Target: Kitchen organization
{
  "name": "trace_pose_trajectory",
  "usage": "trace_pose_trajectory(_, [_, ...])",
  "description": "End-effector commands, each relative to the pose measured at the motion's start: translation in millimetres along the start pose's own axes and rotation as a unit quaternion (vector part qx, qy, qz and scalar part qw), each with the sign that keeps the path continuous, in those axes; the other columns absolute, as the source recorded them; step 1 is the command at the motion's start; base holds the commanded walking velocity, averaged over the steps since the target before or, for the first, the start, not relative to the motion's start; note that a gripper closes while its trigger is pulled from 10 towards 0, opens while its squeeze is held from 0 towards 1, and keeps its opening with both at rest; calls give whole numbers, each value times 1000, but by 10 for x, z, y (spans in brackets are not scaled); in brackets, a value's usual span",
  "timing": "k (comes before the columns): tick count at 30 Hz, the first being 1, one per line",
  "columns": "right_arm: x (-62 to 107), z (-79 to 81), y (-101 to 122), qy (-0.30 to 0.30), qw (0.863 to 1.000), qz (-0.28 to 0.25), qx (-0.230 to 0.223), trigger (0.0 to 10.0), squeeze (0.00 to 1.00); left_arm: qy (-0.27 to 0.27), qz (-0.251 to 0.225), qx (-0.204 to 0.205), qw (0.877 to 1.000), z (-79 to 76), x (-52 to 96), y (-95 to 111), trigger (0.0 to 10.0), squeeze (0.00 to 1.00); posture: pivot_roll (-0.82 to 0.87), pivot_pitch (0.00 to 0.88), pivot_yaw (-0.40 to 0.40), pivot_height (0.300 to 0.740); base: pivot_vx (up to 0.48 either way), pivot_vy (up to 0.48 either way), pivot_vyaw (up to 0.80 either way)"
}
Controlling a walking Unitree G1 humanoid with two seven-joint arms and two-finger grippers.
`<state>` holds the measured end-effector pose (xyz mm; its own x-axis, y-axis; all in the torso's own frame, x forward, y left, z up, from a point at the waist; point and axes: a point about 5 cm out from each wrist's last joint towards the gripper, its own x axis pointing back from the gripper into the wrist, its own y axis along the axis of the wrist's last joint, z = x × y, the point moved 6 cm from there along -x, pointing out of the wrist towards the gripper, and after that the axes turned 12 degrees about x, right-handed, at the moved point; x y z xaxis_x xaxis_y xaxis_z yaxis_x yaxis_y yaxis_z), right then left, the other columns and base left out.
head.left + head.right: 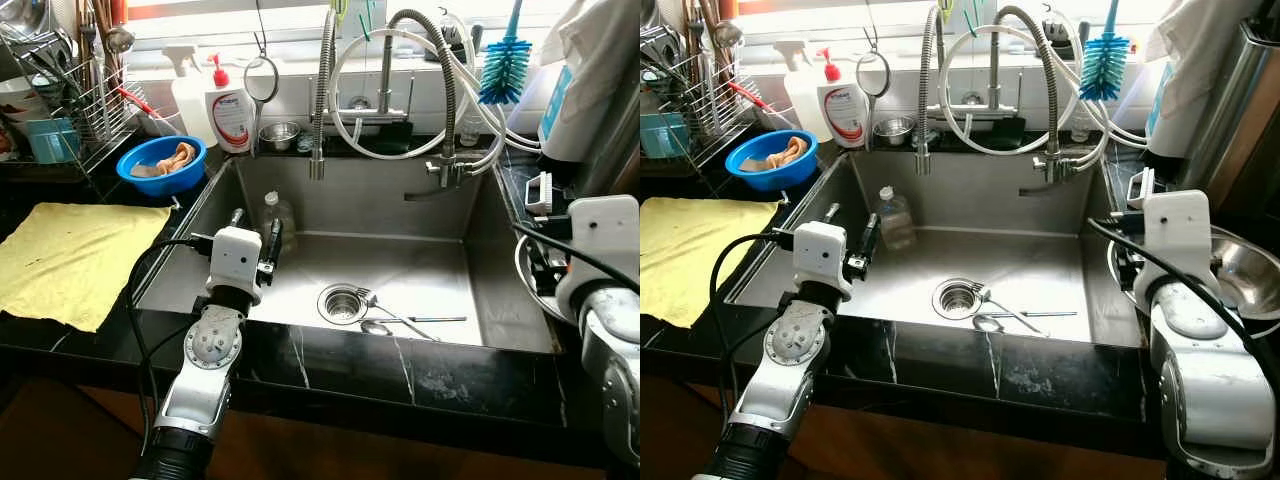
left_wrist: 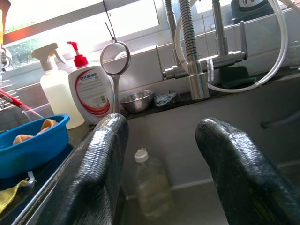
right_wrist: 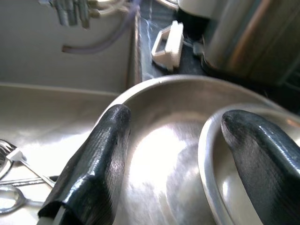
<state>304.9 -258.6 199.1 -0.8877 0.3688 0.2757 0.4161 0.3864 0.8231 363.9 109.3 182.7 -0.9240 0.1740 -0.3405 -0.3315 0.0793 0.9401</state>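
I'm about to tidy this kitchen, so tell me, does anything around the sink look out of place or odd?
Yes. A clear plastic bottle stands inside the sink against its back wall, and spoons lie loose by the drain. The left gripper, fingers open, points toward the bottle; the right gripper hovers open over steel bowls.

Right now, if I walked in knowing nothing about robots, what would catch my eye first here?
Probably the steel sink in the black counter, with spoons lying by its drain and a clear plastic bottle standing at its back left. The left gripper reaches over the sink's left side, fingers open toward that bottle. Off to the left sit a bright blue bowl and a yellow cloth, while the right gripper hangs open over steel bowls on the right.
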Motion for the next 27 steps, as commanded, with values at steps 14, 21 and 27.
trace_pose_trajectory(14, [-14,-25,-144,-18,999,19,-35,10000,0,-3,3,-5,1000,22,7,-15,10000,0,-295,0,91,740,0,0,0])
trace_pose_trajectory(21, [-38,38,-144,-9,999,17,-43,10000,0,-8,3,-4,1000,0,6,-19,10000,0,-285,0,93,740,0,0,0])
trace_pose_trajectory(27, [-66,76,-188,-8,998,20,-55,9373,0,-14,3,-5,1000,-15,0,-20,10000,0,-281,0,99,740,0,0,0])
